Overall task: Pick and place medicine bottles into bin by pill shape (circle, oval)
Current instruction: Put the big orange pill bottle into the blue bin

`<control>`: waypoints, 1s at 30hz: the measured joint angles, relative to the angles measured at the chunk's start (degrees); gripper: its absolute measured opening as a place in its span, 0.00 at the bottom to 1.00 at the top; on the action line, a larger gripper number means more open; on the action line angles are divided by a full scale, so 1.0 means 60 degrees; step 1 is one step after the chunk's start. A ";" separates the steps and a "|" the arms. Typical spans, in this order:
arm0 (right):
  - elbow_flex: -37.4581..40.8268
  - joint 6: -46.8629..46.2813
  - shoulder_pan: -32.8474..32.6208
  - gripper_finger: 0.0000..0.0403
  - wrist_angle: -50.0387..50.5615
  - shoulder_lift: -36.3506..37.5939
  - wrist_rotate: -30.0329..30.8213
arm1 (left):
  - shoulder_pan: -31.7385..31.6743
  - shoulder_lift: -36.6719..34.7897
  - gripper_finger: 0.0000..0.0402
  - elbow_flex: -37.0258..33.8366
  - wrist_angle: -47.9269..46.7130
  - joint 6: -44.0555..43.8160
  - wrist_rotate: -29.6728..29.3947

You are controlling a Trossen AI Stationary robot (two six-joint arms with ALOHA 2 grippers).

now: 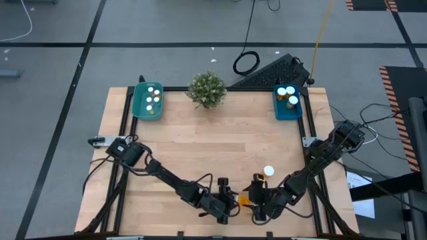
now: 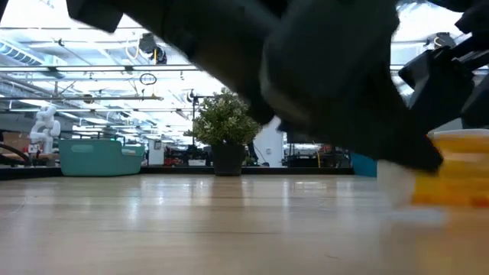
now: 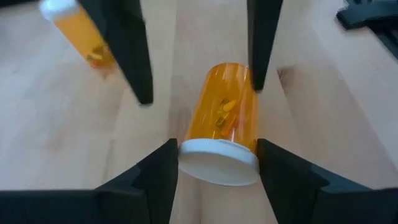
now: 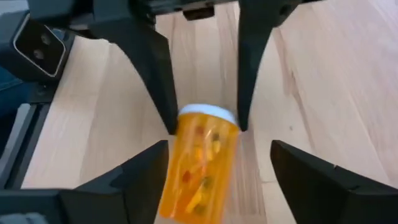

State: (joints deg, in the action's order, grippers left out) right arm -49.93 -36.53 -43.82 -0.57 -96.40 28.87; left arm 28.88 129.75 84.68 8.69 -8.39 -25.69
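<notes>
High view: both hands meet at the frame's lower centre over a lying orange bottle (image 1: 245, 198), apparently mid-handover. Left wrist view: left hand (image 3: 217, 155) is half open around its cap end. Right wrist view: right hand (image 4: 217, 162) is spread open around it, still opening.

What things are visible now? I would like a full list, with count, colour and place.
Table: one, light wood.
Teal tray: one, far left corner, several white-capped bottles inside.
Blue tray: one, far right corner, about three bottles inside.
Plant: one, green, far edge.
Standing bottle: one, orange, near the right arm.
Lying bottle: one, orange, between both grippers.
Left gripper: half open around its cap.
Right gripper: open around its body.
</notes>
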 joint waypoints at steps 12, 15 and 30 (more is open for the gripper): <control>-0.0011 -0.0061 0.0499 0.73 -0.0249 0.0047 -0.0314 | 0.0010 -0.1097 0.52 0.0000 -0.1187 0.1008 -0.0434; -0.0011 0.0016 0.0613 0.70 -0.0283 0.0047 -0.0319 | -0.0003 -0.1239 0.52 0.0000 -0.1192 0.1269 -0.0519; -0.0011 0.0511 0.0718 0.42 -0.0453 0.0044 -0.0214 | 0.0006 -0.1299 0.52 0.0009 -0.1705 0.1420 -0.1016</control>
State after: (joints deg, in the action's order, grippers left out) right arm -50.00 -33.46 -39.51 -3.29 -96.14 27.59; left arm 28.92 121.95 84.74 -1.54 0.13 -31.78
